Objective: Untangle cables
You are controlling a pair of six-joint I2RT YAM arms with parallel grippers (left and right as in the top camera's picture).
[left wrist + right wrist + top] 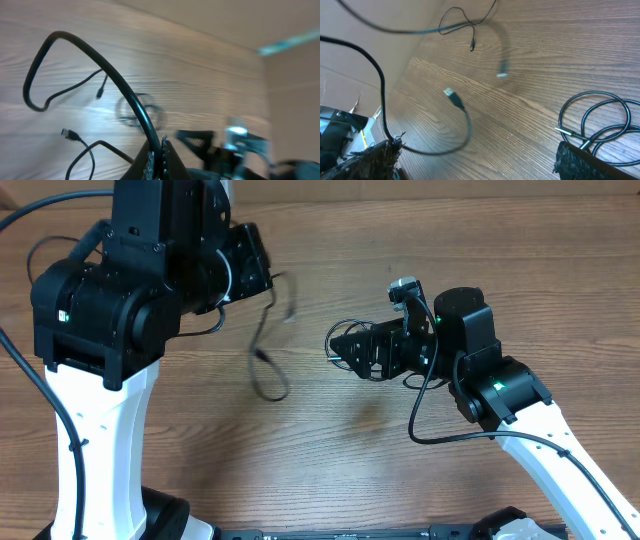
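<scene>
- Wood-grain table (400,480), pale brown, carrying the coiled cable.
- Left fingers (172,162): just left of centre, pressed shut on one black cable.
- Held cable (112,80): rises from the left fingers in a high arc, bends back in a tight loop, and trails away with a small plug at its end.
- Right fingers (585,162): right of centre, spread fully wide, gripping nothing.
- Coiled cable (600,117): thin black cord in loose rings, lying flat on the table just beside one right finger; whether they touch cannot be told.
- USB-tipped cable (454,97): black cord with a flat metal plug, hanging in the air between the two arms, apart from the coil.
</scene>
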